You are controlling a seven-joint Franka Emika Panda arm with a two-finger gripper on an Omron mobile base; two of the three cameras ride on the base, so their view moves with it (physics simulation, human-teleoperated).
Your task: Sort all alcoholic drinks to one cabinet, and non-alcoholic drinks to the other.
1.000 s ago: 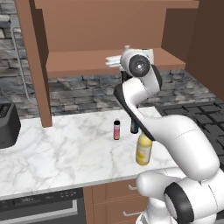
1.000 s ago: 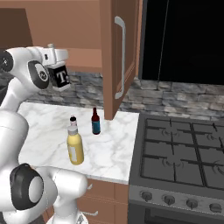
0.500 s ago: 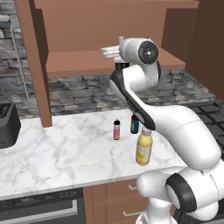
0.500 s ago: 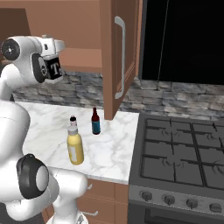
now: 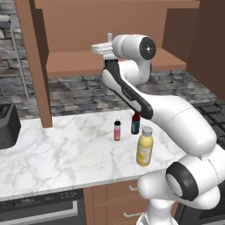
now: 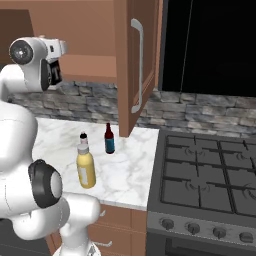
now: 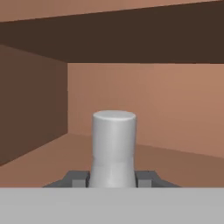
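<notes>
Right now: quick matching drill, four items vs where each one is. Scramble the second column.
1. whitish bottle
2. yellow juice bottle
3. pink bottle
4. dark-brown bottle

a. nearest the counter's front edge
b. between the fingers, up in the open cabinet
c. on the counter, close beside the cabinet door
d. on the counter, left of the brown one in the left base view

Pairs: 1-b, 2-a, 3-d, 4-c

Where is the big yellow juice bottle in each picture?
Left base view: yellow juice bottle low, right of centre, beside the arm.
Right base view: left of centre on the counter.
Hand view: not in it.
Shared landmark: the slim dark-brown bottle behind it.
</notes>
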